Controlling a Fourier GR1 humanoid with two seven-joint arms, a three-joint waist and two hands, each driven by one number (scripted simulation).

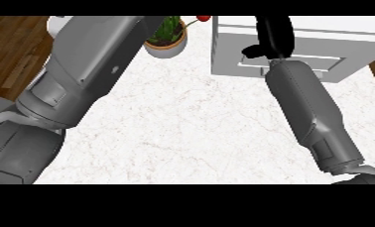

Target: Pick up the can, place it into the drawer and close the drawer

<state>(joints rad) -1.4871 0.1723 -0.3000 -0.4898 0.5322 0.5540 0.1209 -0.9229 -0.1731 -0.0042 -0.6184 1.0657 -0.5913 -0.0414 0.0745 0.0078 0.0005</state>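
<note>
A white-grey drawer unit [322,32] stands at the counter's back right. Its drawer front [307,65] looks flush with the cabinet body. My right hand [274,35] lies against the front of the unit with the fingers stretched upward and the thumb out to the left; it holds nothing. No can shows anywhere. My left forearm [88,67] rises close to the camera at the left and runs out of the top edge, so its hand is out of sight.
A potted green plant [167,40] stands at the back, left of the drawer unit, with a small red thing [204,18] beside its top. The white marble counter [183,122] ends at the left, where wooden floor [18,47] shows.
</note>
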